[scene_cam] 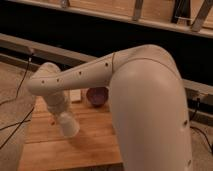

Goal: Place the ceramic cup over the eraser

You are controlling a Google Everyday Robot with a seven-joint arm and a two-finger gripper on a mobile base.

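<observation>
Hovering low over the table, left side: pincer, grip state can't tell. Arm hides ceramic cup and eraser, so a blind, off-target drop is likely.

One camera looks from high up, close behind the robot's own arm, whose bulky elbow fills the right half of the view. It faces forward and down across the wooden table toward a dark wall with a metal rail running across it. The table lies near, below and left of centre; the gripper hangs low over its left part, at the arm's far end
</observation>
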